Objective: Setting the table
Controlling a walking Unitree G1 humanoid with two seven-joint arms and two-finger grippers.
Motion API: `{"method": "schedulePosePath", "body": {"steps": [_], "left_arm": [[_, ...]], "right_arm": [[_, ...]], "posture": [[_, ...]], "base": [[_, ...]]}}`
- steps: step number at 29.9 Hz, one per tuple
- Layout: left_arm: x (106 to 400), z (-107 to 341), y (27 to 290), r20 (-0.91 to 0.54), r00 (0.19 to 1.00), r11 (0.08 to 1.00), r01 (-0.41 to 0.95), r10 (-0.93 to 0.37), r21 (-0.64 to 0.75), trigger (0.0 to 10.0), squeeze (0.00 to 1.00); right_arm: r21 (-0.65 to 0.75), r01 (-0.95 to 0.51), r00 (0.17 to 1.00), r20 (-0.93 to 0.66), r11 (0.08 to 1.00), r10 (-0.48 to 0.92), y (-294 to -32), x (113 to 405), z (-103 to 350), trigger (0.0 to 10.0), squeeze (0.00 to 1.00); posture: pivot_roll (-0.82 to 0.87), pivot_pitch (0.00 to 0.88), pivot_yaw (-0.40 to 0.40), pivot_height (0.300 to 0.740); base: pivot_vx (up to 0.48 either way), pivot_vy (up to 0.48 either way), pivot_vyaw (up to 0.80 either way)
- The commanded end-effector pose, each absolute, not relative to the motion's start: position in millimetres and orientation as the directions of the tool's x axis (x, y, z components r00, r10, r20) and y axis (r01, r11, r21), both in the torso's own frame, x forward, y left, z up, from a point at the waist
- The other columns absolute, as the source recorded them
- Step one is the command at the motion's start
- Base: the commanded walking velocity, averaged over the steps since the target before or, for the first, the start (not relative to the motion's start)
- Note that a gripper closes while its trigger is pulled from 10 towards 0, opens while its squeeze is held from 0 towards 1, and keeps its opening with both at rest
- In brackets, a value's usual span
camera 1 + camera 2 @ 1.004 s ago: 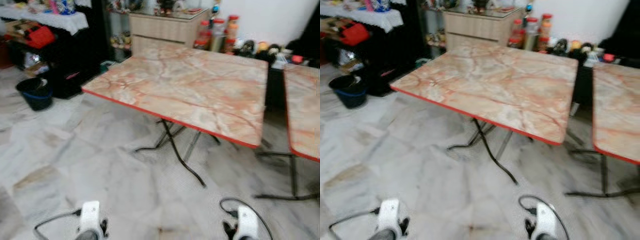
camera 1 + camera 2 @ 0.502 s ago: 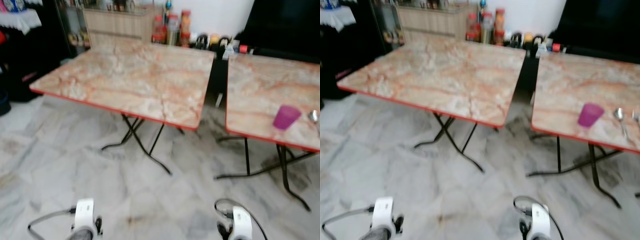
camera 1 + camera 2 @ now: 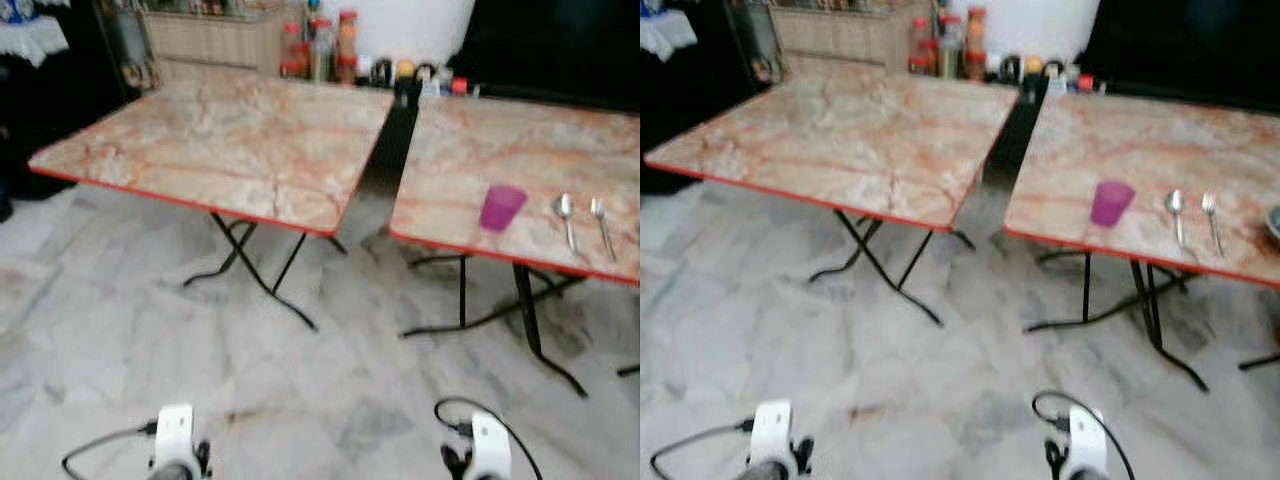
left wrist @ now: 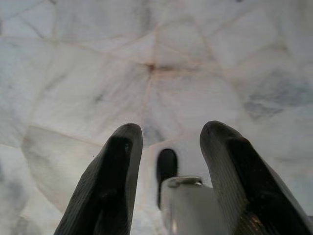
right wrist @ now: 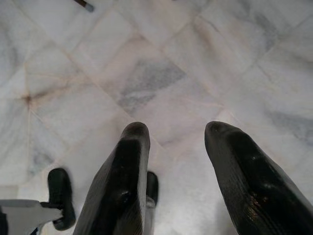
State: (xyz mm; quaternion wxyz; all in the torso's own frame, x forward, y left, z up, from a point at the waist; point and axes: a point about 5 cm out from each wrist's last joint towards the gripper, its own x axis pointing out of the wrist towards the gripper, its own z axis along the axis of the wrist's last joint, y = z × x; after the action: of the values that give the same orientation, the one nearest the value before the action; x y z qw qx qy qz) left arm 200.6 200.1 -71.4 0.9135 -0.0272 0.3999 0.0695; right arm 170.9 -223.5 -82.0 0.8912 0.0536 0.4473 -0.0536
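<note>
Looking ahead, you see the purple cup on the right table, near a spoon and a fork. Your left gripper and right gripper hang open over the floor.

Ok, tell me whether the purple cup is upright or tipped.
Upright: the small purple plastic cup stands mouth-up on the right marble-patterned table.
</note>
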Motion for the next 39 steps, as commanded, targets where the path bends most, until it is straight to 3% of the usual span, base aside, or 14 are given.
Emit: {"method": "schedulePosePath", "body": {"steps": [1, 10, 39], "left_arm": [[201.9, -69.9, 204.4, -0.730, 0.674, 0.988, -0.157, 0.114, 0.010, 10.0, 0.00], [202.9, -69.9, 201.0, -0.728, 0.677, 0.988, -0.155, 0.111, 0.006, 10.0, 0.00], [203.5, -69.1, 202.6, -0.724, 0.679, 0.988, -0.152, 0.117, 0.017, 10.0, 0.00]], "right_arm": [[0.053, 0.128, 0.612, -0.790, 0.990, -0.037, -221.2, 175.6, -80.0, 10.0, 0.00], [0.046, 0.129, 0.600, -0.799, 0.990, -0.041, -222.6, 174.8, -80.4, 10.0, 0.00], [0.030, 0.120, 0.606, -0.794, 0.992, -0.050, -221.0, 173.8, -81.0, 10.0, 0.00]], "posture": [[0.08, 0.000, -0.038, 0.740], [0.08, 0.000, -0.041, 0.740], [0.09, 0.000, -0.033, 0.740]], "base": [[0.000, 0.000, 0.00], [0.113, 0.000, 0.00], [0.330, 0.000, -0.14]]}}
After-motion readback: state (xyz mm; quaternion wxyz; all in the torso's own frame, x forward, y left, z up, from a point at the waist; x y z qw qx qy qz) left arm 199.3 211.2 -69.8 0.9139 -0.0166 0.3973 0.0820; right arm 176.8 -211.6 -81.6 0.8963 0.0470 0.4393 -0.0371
